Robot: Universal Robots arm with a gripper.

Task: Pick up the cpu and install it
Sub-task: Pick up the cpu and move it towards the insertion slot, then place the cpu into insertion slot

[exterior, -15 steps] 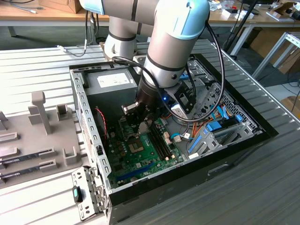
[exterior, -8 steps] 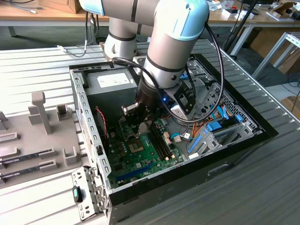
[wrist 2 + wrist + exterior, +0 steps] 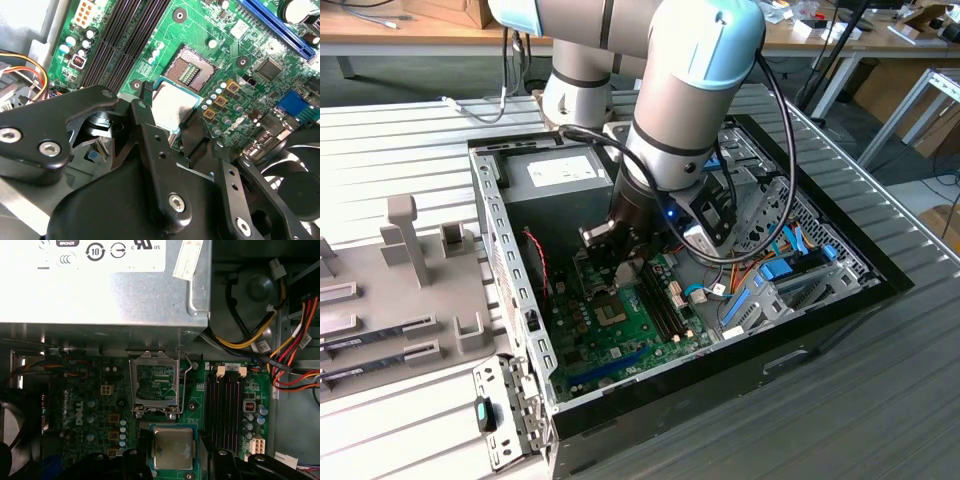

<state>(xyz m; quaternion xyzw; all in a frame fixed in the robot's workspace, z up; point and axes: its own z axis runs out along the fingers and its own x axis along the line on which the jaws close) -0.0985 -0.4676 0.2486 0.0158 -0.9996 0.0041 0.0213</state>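
Observation:
The cpu [image 3: 169,106] is a small square chip with a silvery top and a thin greenish rim, also seen in the first wrist view [image 3: 173,447]. My gripper [image 3: 170,114] is shut on it, with a black finger [image 3: 143,112] against each of two opposite edges. The chip hangs just above the green motherboard [image 3: 620,345], right beside the open socket [image 3: 193,70], whose metal frame [image 3: 154,385] is flipped open with its lever beside it. In the exterior view my gripper [image 3: 618,255] reaches down into the open computer case, over the board.
The grey power-supply box [image 3: 100,290] stands close behind the socket. Dark memory slots [image 3: 227,405] run beside it, and bundled cables [image 3: 290,355] lie further out. A black fan [image 3: 295,165] is near the fingers. Case walls [image 3: 498,250] ring the board; a grey fixture tray [image 3: 400,290] lies outside.

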